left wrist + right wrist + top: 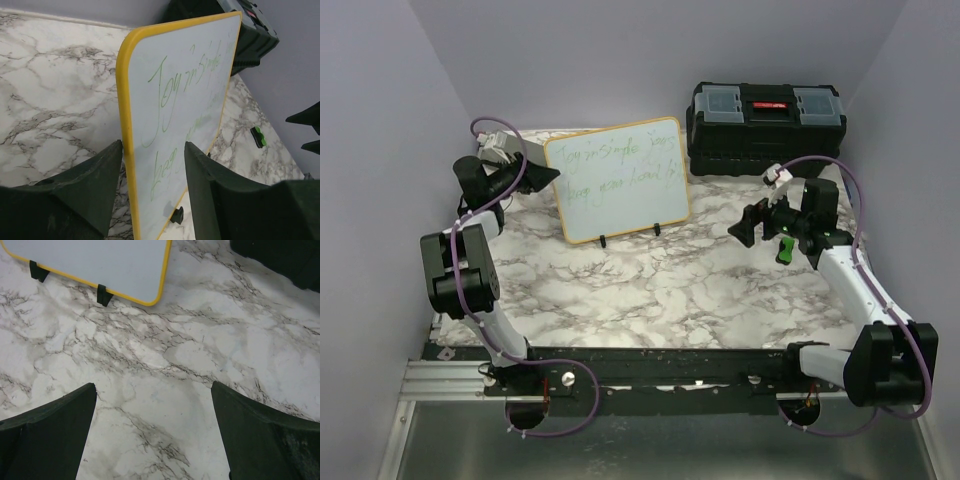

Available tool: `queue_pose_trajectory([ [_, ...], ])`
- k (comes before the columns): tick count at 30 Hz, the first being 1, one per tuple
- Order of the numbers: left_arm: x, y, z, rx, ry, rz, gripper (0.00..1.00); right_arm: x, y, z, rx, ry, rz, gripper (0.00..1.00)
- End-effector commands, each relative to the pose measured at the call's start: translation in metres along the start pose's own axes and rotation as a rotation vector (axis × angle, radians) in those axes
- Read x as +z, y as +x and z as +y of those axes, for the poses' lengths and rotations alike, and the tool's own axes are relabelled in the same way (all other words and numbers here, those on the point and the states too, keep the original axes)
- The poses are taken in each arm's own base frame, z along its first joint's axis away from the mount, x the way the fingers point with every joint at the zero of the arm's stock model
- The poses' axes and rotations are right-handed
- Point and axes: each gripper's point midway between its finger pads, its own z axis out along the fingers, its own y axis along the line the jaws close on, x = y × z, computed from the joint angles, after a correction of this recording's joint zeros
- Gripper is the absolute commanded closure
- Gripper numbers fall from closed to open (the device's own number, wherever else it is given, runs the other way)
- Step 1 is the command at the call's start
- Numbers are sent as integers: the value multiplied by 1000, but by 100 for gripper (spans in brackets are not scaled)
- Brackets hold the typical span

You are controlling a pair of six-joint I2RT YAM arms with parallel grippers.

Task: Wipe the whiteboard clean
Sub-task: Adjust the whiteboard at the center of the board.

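**left jaws astride the board's edge, right hand empty**

nearest the arm bases, the marble table [660,290] lies bare. a little farther in, on the right, the right gripper [153,386] hangs over the marble with its jaws spread wide and nothing between them. a small green-and-black eraser lies on the table near it, so it is clear what it would wipe with.

farther back and left of centre, the whiteboard [617,180] stands upright on its two small black feet [103,294], leaning back slightly, with green handwriting [165,95] across its face. the left gripper [153,146] straddles the board's left edge, one finger behind the yellow frame and one in front of the white face. the jaws stand partly open. i cannot tell whether either pad is touching yet, and no firm clamp shows.

at the far right, a black toolbox [765,115] sits close behind the board's right corner.

the likely risk is the board tipping or swivelling. it rests on narrow feet, and a pinch on one edge alone gives little hold against wiping pressure from the right. if one pad lands first it could shove the board backward or twist it toward the toolbox. the front pad may also smear the ink.
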Motion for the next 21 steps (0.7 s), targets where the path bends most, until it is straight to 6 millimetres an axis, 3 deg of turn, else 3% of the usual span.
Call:
queue_pose_trajectory([
  [1, 3, -2, -2, -32, 52, 13, 49, -3, -2, -5, -20, 34, 5, 0],
  [9, 8, -1, 3, -79, 63, 34, 57, -5, -4, -7, -27, 50, 0, 0],
  [15, 11, 3, 2, -118, 111, 47, 70, -6, -4, -10, -27, 65, 2, 0],
  [21, 12, 3, -2, -125, 149, 40, 72, -6, -4, -11, -28, 71, 3, 0],
])
